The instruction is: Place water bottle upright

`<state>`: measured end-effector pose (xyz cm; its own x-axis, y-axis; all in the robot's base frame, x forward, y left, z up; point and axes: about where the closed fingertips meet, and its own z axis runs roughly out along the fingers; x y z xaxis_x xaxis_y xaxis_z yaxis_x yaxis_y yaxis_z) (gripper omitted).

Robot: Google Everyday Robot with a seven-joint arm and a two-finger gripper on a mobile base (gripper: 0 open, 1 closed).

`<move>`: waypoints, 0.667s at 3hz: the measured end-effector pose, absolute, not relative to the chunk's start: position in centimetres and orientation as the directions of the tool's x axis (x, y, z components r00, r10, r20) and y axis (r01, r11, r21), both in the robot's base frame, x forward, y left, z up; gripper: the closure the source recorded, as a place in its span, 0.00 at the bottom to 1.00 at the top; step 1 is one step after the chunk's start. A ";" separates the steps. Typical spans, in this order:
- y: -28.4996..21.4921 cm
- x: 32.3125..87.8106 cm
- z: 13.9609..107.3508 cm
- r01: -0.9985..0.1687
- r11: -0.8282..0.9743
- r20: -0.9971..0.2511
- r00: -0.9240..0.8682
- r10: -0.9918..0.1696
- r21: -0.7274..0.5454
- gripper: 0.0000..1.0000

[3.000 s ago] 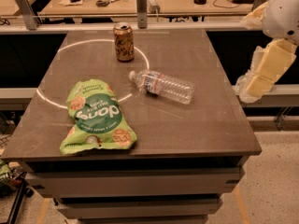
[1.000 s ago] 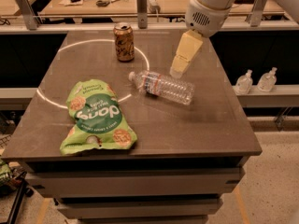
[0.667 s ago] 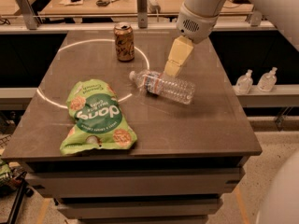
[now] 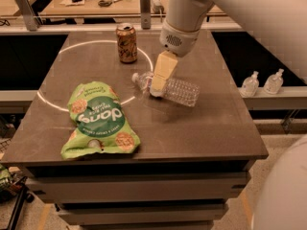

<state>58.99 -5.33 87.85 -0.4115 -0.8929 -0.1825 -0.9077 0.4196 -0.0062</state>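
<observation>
Pincer (image 4: pixel 157 88) position: three seconds back it hung off beyond the right edge of the bench (image 4: pixel 211 128). One second back it was above the far-right part. Now it is low at mid-bench, its tip coming down toward the water bottle (image 4: pixel 183 91), near the capped end.

Bottle: unchanged. It lies on its side about mid-bench, a little toward the right edge, cap pointing to the far-left corner and the soda can (image 4: pixel 127 43).

Pincer state: cannot tell how far open it is, nor whether it has hold of anything; any contact is hidden.

Reading: approach still under way, grasp stage next. Bottle not lifted, not upright, so most of the task remains.

Chip bag (image 4: pixel 100 120) sits at the near-left, well apart. Risk: a round bottle may roll if nudged.
</observation>
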 end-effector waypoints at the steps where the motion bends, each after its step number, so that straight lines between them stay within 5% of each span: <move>1: -4.2 59.2 86.2 -0.916 0.400 -0.189 -0.396 -0.898 0.019 0.00; 2: -4.1 59.7 84.5 -0.919 0.393 -0.191 -0.392 -0.900 0.037 0.00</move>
